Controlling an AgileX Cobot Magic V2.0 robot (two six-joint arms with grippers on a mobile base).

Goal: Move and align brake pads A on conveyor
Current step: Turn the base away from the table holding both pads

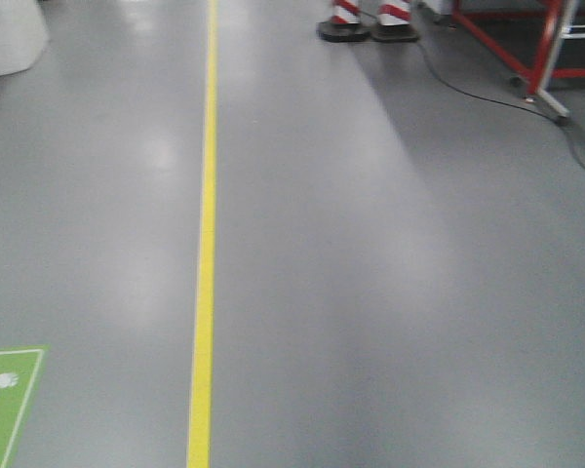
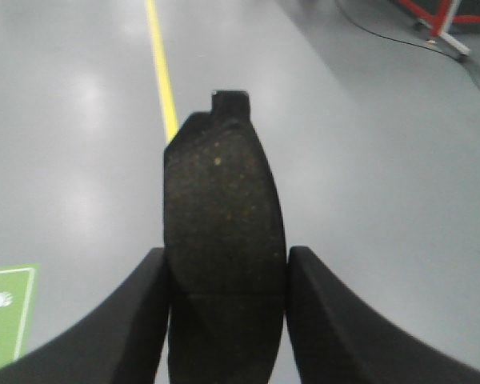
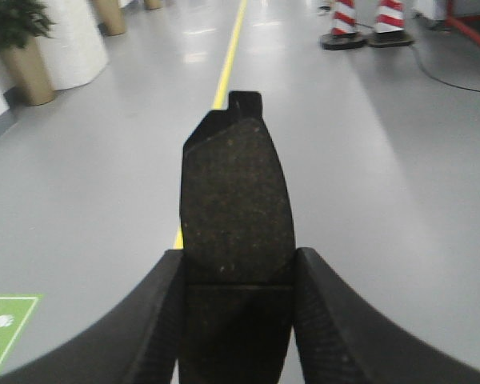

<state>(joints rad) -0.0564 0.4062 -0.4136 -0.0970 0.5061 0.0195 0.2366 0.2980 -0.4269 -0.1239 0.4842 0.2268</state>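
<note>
My left gripper (image 2: 226,276) is shut on a brake pad (image 2: 222,224), a dark oblong pad with a speckled face, a thin groove across it and a small tab at its far end. My right gripper (image 3: 238,272) is shut on another brake pad (image 3: 236,200) of the same kind, held the same way. Both pads stick out forward between the black fingers (image 2: 136,320) (image 3: 344,320), above a grey floor. The conveyor and the other pads are out of view. Neither gripper shows in the front view.
Grey floor (image 1: 390,292) with a yellow line (image 1: 205,244) running ahead. Two red-white cone bases (image 1: 369,24) and a red frame (image 1: 526,49) with a cable stand at the far right. A green floor sign (image 1: 5,400) lies at the lower left. Planters (image 3: 20,56) stand far left.
</note>
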